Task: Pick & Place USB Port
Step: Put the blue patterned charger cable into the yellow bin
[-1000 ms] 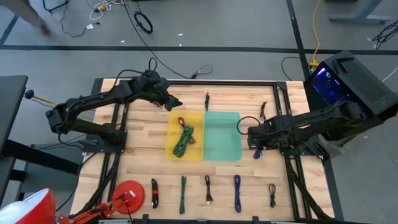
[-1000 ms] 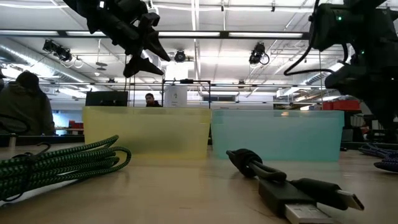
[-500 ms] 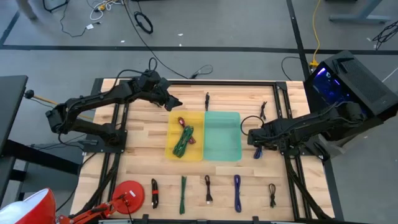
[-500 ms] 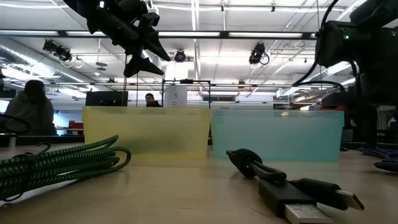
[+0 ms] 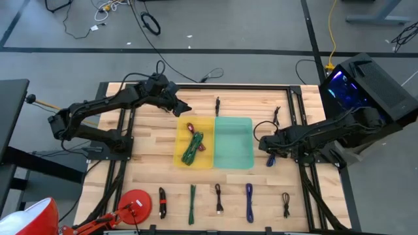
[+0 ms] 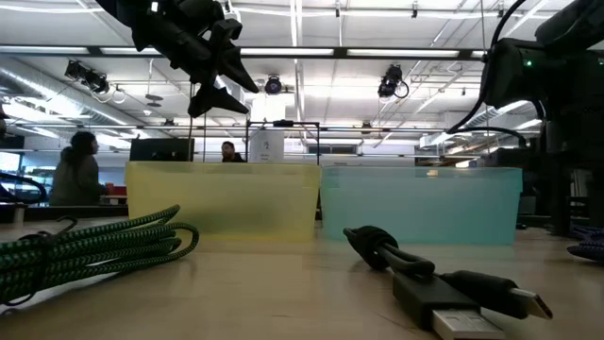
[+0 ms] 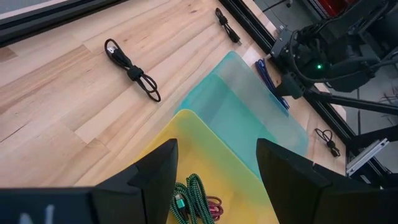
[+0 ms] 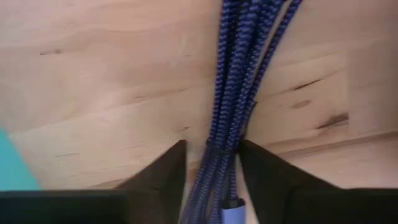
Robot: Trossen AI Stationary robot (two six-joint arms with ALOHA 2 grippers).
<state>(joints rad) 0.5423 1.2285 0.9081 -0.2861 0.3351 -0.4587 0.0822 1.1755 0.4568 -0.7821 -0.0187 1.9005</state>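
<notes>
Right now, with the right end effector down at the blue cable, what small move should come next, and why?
Probably close the right end effector on the bundled blue braided cable. The bundle already lies between its two fingers on the wooden table, so no further approach seems needed; lifting toward the teal bin would follow.

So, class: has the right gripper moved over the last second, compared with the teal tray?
Yes, slightly. In the low view the right gripper has come down beside the teal tray, astride the blue cable lying beside it.
</notes>
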